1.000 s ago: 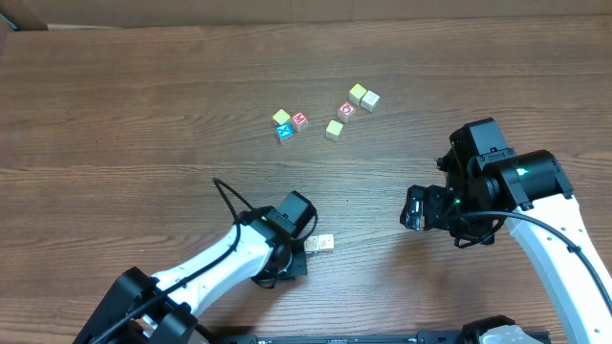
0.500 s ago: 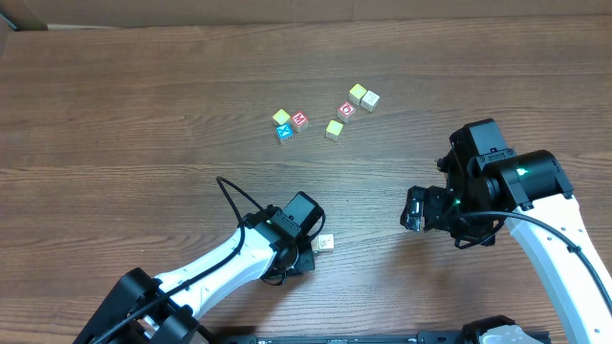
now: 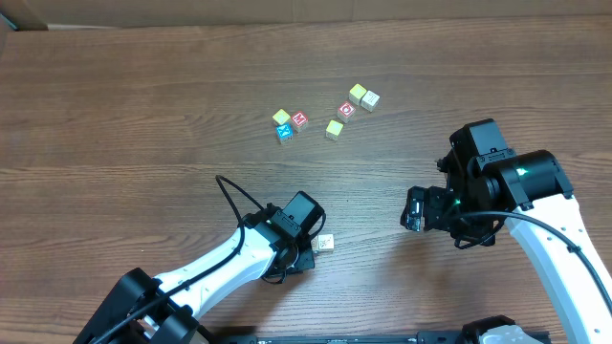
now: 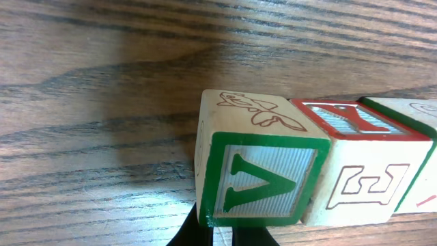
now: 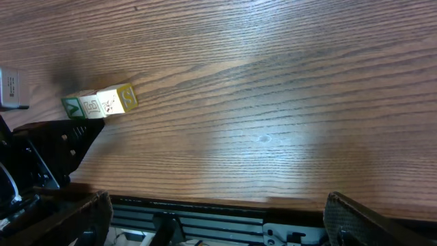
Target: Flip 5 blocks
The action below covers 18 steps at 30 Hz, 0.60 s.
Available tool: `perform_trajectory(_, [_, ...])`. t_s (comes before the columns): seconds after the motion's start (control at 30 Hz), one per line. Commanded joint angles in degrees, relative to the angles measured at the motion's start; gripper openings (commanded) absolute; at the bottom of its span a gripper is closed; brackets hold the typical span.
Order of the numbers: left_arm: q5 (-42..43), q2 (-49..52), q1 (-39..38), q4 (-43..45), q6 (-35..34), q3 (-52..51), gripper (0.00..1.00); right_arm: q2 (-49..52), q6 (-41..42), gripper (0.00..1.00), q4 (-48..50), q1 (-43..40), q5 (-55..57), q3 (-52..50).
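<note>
**Left gripper at the row of blocks.** The left gripper (image 4: 225, 236) has its claw pressed together and pinches nothing. Its dark tips sit low against the near face of the green V cube (image 4: 263, 181); whether they actually touch it cannot be told.

The V cube stands upright on the wooden table (image 4: 102, 82), V face toward the wrist camera and a line drawing on its top face. Touching its right side is the red-topped cube (image 4: 362, 174). Beyond that, in the same line, a third cube (image 4: 418, 130) is cut off by the frame edge.

A loose scatter of further cubes (image 3: 334, 129) lies well apart from the V cube, toward the far side of the table. The right gripper (image 5: 217, 205) hangs well to the right of the V cube, claw spread wide and empty.

The step in hand appears to be nudging the V cube into the row with shut fingertips, not lifting it. The next move probably calls for a short push low on the V face, so that the cube slides into line with the row. The risk is that the adjoining cube gets dragged along with it.
</note>
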Motion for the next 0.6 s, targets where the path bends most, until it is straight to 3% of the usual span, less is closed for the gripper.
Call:
perform_trajectory(0.0, [0.9, -0.9, -0.8, -0.8, 1.1, -0.7, 0.04, -0.6, 0.3, 1.00, 0.2, 0.3, -0.5, -0.1])
perform_trajectory(0.27, [4.0, -4.8, -1.6, -0.4, 5.6, -0.7, 0.04, -0.6, 0.6, 1.00, 0.9, 0.3, -0.5, -0.1])
perform_trajectory(0.57, [4.0, -4.7, -1.6, 1.0, 5.7, -0.7, 0.04, -0.6, 1.0, 1.00, 0.7, 0.3, -0.5, -0.1])
